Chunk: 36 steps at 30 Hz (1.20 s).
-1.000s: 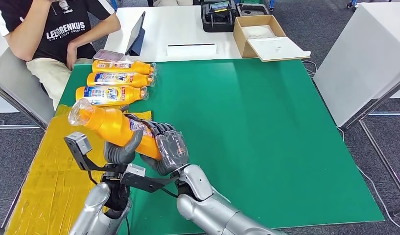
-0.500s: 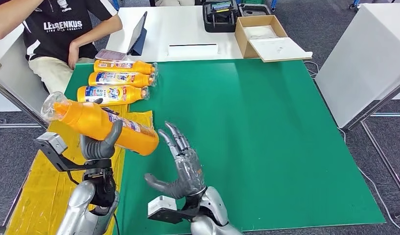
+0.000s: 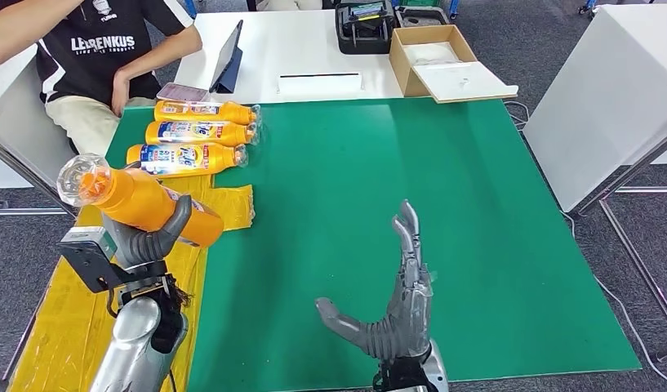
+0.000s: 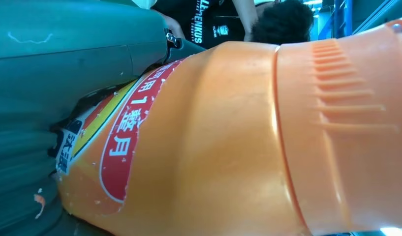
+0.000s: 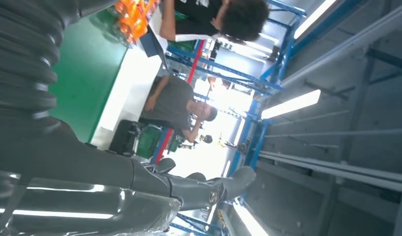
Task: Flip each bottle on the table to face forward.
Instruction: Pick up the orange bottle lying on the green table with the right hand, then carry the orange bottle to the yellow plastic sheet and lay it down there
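My left hand [image 3: 150, 239] grips an orange bottle [image 3: 144, 202] above the yellow sheet [image 3: 77, 310] at the table's left. The bottle is tilted, its clear-wrapped cap end up and to the left. Close up in the left wrist view, the same bottle [image 4: 248, 142] shows its red label beside my left hand [image 4: 36, 98]. Three more orange bottles [image 3: 189, 131] lie side by side at the far left of the green mat [image 3: 411, 204], labels up. My right hand [image 3: 399, 306] is raised open over the mat's near middle, fingers spread, holding nothing; its fingers [image 5: 199, 189] point right in the right wrist view.
A person in a black shirt [image 3: 101, 49] sits at the far left corner. Behind the mat a white table carries a tablet [image 3: 226, 55], a black case [image 3: 365, 24] and an open cardboard box [image 3: 436, 57]. A white cabinet [image 3: 615, 90] stands to the right.
My right hand let go of the bottle and swung right, opening over the mat. My left hand carried the bottle leftward over the yellow sheet.
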Each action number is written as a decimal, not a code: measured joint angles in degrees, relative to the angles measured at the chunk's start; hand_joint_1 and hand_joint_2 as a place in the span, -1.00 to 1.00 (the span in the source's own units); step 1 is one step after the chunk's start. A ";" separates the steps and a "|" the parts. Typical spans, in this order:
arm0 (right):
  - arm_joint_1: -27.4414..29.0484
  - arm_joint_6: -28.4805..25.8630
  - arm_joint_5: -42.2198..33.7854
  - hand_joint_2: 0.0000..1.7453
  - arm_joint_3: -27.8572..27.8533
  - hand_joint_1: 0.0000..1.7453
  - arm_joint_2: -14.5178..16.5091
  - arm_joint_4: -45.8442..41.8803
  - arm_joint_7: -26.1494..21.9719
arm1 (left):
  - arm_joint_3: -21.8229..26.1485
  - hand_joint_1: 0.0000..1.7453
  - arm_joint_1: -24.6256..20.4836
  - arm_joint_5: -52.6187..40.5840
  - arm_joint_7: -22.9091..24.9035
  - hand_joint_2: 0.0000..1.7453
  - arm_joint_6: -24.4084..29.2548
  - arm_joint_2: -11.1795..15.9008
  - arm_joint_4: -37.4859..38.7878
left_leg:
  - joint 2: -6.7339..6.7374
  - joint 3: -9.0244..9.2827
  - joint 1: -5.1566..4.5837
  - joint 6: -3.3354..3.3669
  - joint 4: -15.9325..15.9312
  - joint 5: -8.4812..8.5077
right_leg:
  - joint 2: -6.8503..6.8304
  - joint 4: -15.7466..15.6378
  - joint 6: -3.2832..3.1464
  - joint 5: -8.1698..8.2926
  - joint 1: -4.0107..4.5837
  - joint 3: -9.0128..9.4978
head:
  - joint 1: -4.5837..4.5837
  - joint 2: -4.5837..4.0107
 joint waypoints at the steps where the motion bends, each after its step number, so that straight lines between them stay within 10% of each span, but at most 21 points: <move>1: 0.34 -0.23 -0.13 1.00 -0.22 -1.00 -0.34 -0.82 -0.13 | 0.01 1.00 -0.04 -1.27 -0.13 1.00 0.72 0.00 0.09 | 0.00 0.01 0.00 0.00 0.00 0.00 | 0.00 0.00 0.00 0.00 0.00 0.00 | -0.01 0.00; 8: 5.33 -2.65 -4.84 1.00 -4.17 -1.00 -3.29 -7.62 -0.78 | -1.63 1.00 -0.06 -40.97 3.34 1.00 11.51 1.47 3.12 | -0.03 0.03 0.00 -0.01 0.00 -0.01 | -0.02 0.00 0.00 -0.01 0.00 0.02 | -0.01 0.00; 15: 9.28 -2.99 -5.79 1.00 -11.50 -1.00 -4.47 -12.54 -0.05 | -5.37 1.00 -2.14 -92.30 20.81 1.00 15.28 4.88 11.27 | 0.12 0.06 -0.01 -0.01 0.00 -0.03 | 0.08 0.00 -0.01 0.02 0.00 0.04 | -0.01 0.00; 23: 9.44 -4.47 -6.08 1.00 -12.65 -1.00 -5.76 -12.50 -0.38 | -22.47 1.00 -9.48 -91.39 42.85 1.00 15.26 13.77 24.16 | 0.15 0.14 0.04 -0.02 -0.01 0.03 | 0.08 0.02 -0.02 0.02 0.02 0.12 | -0.02 0.00; 36: 9.46 -4.08 -3.34 1.00 -12.64 -1.00 -6.51 -11.82 1.05 | -22.37 1.00 -13.13 -91.29 40.94 1.00 9.12 15.82 39.72 | 0.16 0.12 0.04 -0.04 -0.01 0.03 | 0.08 0.02 -0.03 0.01 0.03 0.08 | 0.00 0.00</move>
